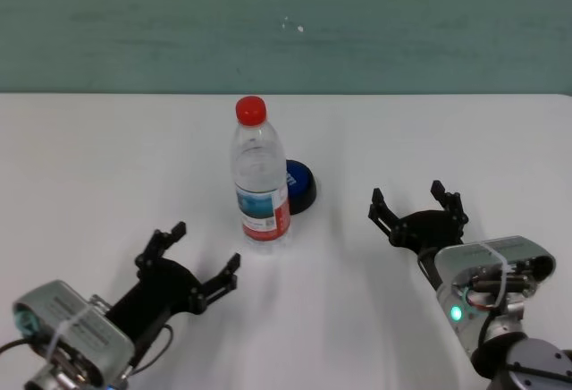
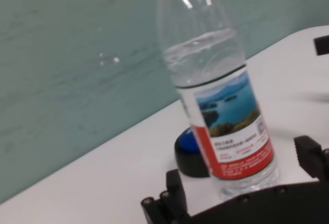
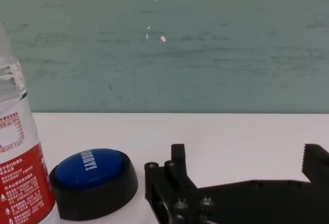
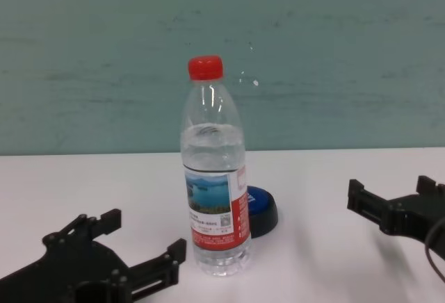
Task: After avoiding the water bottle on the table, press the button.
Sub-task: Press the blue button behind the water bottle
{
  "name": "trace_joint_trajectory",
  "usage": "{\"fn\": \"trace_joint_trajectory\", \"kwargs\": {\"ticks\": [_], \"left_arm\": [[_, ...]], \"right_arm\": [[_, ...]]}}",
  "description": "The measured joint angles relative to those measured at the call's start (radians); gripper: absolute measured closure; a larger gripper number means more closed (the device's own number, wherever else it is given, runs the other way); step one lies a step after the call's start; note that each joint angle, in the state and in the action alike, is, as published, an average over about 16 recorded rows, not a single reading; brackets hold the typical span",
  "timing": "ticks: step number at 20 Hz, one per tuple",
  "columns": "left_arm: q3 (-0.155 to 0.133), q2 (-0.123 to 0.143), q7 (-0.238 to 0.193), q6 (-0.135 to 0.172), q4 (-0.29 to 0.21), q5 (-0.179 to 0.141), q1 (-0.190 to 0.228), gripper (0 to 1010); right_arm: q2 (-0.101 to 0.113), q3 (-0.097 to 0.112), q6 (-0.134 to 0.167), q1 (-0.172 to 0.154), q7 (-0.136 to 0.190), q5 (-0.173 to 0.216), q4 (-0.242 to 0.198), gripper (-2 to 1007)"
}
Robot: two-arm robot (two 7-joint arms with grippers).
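The water bottle (image 1: pixel 259 180), clear with a red cap and a landscape label, stands upright near the middle of the white table (image 1: pixel 98 153). The blue-topped button (image 1: pixel 302 185) sits on its black base just behind the bottle and to its right, partly hidden by it. My left gripper (image 1: pixel 206 247) is open low over the table, in front of the bottle and to its left, apart from it. My right gripper (image 1: pixel 407 195) is open, to the right of the button with a gap of bare table between them. The right wrist view shows the button (image 3: pixel 92 175) beside the bottle (image 3: pixel 20 167).
A teal wall (image 1: pixel 286 23) rises behind the table's far edge. Bare tabletop lies to the right of the button and to the left of the bottle.
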Motion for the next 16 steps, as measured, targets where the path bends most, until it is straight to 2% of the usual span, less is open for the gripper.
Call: {"fn": "trace_joint_trajectory", "kwargs": {"ticks": [7,16], "left_arm": [[0.021,0.005,0.002,-0.027,0.018,0.018,-0.023,10],[0.023,0.004,0.011,-0.036,0.024,0.024,-0.034,10]], "right_arm": [[0.0,0.0,0.0,0.0,0.0,0.0,0.0,1],[0.0,0.0,0.0,0.0,0.0,0.0,0.0,1]]}}
